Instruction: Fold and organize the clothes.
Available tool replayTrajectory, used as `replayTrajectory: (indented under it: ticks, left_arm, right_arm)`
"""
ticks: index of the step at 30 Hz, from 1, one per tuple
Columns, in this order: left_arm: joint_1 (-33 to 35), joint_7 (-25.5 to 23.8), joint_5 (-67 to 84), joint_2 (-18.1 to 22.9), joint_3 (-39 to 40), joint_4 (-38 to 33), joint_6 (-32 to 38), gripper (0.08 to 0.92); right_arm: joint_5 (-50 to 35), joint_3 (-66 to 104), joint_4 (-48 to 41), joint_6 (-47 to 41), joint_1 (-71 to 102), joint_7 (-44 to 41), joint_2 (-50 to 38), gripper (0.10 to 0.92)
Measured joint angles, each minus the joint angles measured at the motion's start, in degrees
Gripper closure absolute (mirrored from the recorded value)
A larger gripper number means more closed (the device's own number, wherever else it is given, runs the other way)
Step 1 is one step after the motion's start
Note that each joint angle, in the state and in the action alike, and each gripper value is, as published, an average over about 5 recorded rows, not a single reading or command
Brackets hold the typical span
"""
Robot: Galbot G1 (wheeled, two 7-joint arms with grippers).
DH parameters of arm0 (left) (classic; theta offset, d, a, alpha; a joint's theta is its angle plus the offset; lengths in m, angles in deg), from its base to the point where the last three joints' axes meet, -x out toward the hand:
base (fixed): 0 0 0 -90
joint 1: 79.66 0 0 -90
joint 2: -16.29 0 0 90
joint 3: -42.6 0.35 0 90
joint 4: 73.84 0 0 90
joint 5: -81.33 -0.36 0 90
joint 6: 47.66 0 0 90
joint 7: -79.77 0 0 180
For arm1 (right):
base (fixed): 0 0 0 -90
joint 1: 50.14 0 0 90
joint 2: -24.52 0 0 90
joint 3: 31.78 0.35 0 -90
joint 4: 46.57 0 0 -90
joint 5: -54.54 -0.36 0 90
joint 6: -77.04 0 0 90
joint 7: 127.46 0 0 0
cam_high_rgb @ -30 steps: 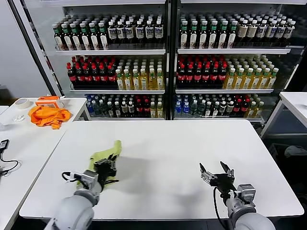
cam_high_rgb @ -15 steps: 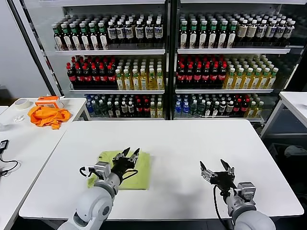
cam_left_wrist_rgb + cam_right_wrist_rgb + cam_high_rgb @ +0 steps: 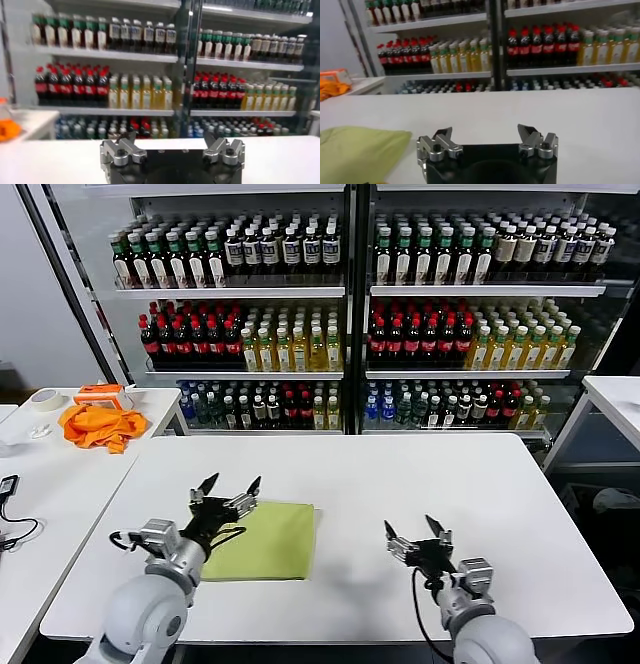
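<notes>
T-shirt [image 3: 266,540] folded into a flat rectangle at table [image 3: 500,504] centre-left, folding apparently complete, only tidying perhaps left; left gripper [image 3: 228,486] at its ten o'clock, right gripper [image 3: 417,532] at three o'clock, both spread wide, holding nothing.

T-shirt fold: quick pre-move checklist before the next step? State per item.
1. T-shirt lies flat on the table as a folded rectangle: ok.
2. Left gripper open, holding nothing, raised over the shirt's left edge: ok.
3. Right gripper open and empty, to the right of the shirt, not touching it: ok.
4. Shirt fully on the table, no part over the edge: ok.
5. Fold edges aligned, no layers bunched underneath: cannot tell; only the top layer shows.
6. Orange garment on the side table, apart from the work area: ok.
</notes>
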Motion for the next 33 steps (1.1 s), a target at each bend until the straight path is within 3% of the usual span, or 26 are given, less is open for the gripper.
replayTrajectory:
  ticks: [13, 33]
  left_arm:
    - [5.86, -2.63, -7.14, -1.82, -5.00, -0.18, 4.03, 0.177]
    - [6.92, -3.23, -11.32, -2.42, -6.48, 1.64, 4.96, 0.177]
  right_arm:
    - [-5.86, -14.85, -4.55, -3.47, -8.94, 7.22, 3.24, 0.203]
    - [-11.39, -24.28, -15.59, -5.29, -20.12, 10.94, 8.46, 0.203]
